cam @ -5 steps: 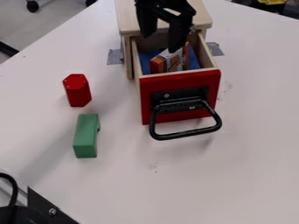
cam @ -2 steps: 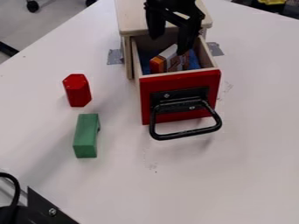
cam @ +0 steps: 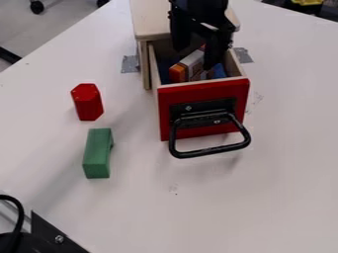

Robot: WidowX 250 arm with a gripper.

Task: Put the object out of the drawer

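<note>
While your pincer (cam: pixel 194 58) hangs at open drawer (cam: pixel 203 89), its two fingers are spread apart, not squeezing. Little box (cam: pixel 190 65) sits inside drawer, close by your pincer's tips; can't tell if they touch it. Black handle (cam: pixel 210 151) sticks out in front of your pincer. In view, red block (cam: pixel 88 102) is left of your pincer, green block (cam: pixel 97 153) left and farther away.
</note>
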